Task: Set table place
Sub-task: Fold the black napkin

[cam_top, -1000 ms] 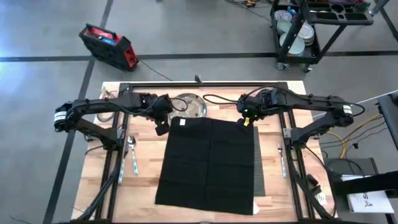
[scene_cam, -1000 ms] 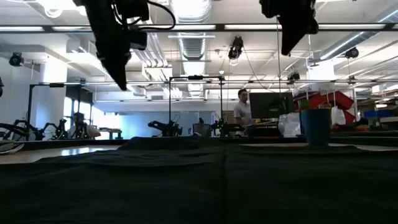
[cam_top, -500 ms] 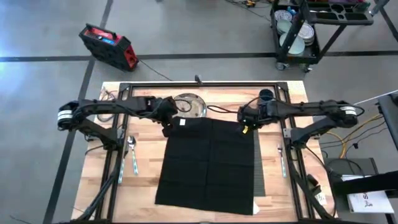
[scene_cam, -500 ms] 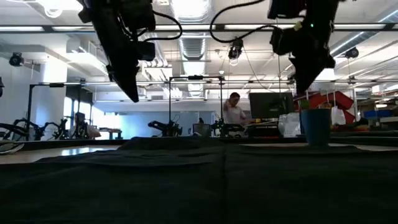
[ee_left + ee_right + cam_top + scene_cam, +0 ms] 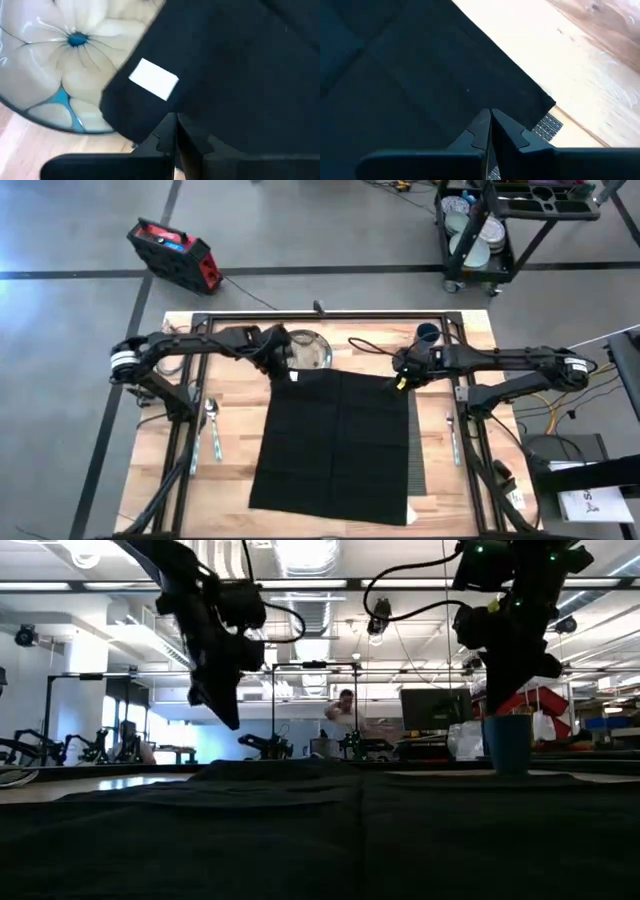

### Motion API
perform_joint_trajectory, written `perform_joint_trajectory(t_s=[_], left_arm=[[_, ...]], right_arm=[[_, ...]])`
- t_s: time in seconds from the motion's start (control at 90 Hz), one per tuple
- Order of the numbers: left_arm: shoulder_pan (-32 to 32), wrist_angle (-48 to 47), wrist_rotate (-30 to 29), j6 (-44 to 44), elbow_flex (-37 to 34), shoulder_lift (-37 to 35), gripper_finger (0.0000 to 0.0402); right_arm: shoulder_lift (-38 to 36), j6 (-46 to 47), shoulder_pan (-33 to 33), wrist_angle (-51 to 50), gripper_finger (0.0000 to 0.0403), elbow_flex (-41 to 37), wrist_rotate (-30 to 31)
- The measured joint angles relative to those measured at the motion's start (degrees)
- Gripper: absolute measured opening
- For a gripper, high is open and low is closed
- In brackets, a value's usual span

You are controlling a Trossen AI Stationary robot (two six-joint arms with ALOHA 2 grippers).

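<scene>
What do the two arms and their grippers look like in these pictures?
Both arms are dark, almost black, built of slim jointed segments. Each has a pale band near its outer end, and black cables loop along them. The left gripper and the right gripper each have two dark, wedge-shaped fingers tapering to narrow tips. The right arm shows a small yellow marking near its wrist and a green light in the low view.

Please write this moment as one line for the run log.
left gripper: shut, at cloth corner by plate | right gripper: shut, at other far corner | placemat: under cloth
</scene>
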Motion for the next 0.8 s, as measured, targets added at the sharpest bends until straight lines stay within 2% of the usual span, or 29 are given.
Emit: perform_joint_trajectory(t_s=[0.133, 0.244, 0.456, 0.578, 0.667, 0.8], left_arm=[[4.5, 0.6, 0.1, -1.3, 0.0, 0.9, 0.0007], [6.5, -0.4, 2.2, -1.5, 0.0, 1.1, 0.0037], [4.9, 0.5, 2.8, 0.9, 0.0, 1.3, 0.0128], [3.3, 2.2, -0.4, 0.9, -0.3, 2.4, 0.0178], [2.8, 2.2, -3.1, 0.7, -0.3, 4.0, 0.0200], [2.7, 2.0, -3.3, -0.1, -0.3, 6.7, 0.0215]], right_arm=[[0.0, 0.0, 0.0, -0.1, 0.0000, 0.0, -0.1], [0.0, -0.1, 0.0, -0.1, 0.0000, 0.0, -0.2], [0.0, -0.5, 0.0, -0.1, 0.0000, 0.0, -0.1], [0.0, -0.6, 0.0, -0.1, 0.0000, 0.0, 0.2], [0.0, -0.6, 0.0, -0.1, 0.0000, 0.0, 0.2], [0.0, -0.7, 0.0, -0.2, 0.0000, 0.0, 0.2]])
